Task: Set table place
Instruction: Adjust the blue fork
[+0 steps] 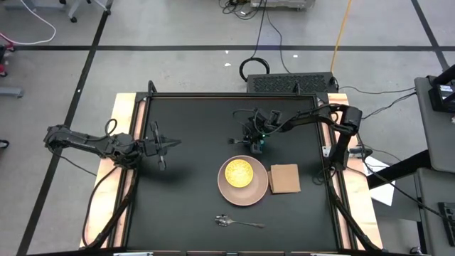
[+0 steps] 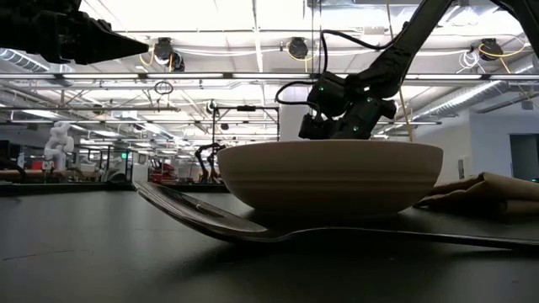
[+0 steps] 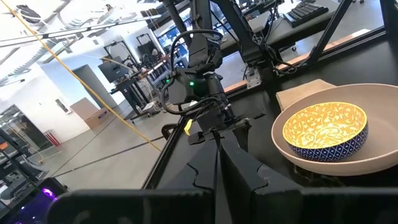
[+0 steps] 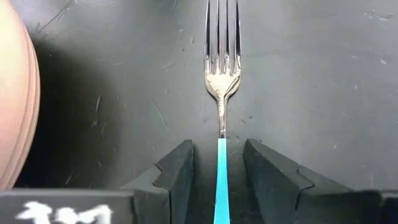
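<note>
Right gripper (image 4: 217,177), jaws open and straddling — not yet gripping — the blue handle of the small silver-tined metal fork (image 4: 222,74), which lies flat on the matte-black table (image 4: 323,74) just beside the pale pink round plate (image 4: 15,99). Judged light, stiff, slippery; best pinched mid-handle. Left gripper (image 1: 160,146) waits shut, empty, well apart.

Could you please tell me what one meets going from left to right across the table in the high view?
Left hand → spoon → pink plate holding the yellow dish → napkin.
</note>
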Robot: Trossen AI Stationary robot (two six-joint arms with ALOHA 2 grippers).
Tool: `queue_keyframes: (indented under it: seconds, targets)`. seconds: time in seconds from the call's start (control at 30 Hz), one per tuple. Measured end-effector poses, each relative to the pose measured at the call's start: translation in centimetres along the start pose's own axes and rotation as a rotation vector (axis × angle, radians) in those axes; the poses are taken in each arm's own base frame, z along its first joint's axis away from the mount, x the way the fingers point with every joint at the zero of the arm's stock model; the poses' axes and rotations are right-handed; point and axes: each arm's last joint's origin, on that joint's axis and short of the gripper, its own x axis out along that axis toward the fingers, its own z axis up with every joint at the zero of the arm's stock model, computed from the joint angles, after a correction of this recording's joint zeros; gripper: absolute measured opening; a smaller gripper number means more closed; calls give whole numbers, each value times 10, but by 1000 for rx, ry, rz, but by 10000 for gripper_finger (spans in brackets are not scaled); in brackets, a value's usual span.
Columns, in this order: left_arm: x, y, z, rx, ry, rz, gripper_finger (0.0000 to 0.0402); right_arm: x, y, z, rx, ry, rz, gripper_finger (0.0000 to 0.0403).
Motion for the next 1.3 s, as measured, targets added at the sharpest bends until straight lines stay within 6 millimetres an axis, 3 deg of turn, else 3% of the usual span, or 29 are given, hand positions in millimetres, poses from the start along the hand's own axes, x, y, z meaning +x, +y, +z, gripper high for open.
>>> queue_keyframes:
  seconds: [0.2, 0.53, 0.97, 1.3]
  targets:
    - [0, 0, 0, 0, 0, 0, 26, 0, 0, 0, -6, 4, -4, 119]
    - [0, 0, 0, 0, 0, 0, 26, 0, -1, -1, -15, 8, -8, 8]
    - [0, 0, 0, 0, 0, 0, 26, -1, -2, 6, -37, -5, -14, 3]
    - [0, 0, 0, 0, 0, 0, 26, -8, 6, 35, -117, 61, -63, 1]
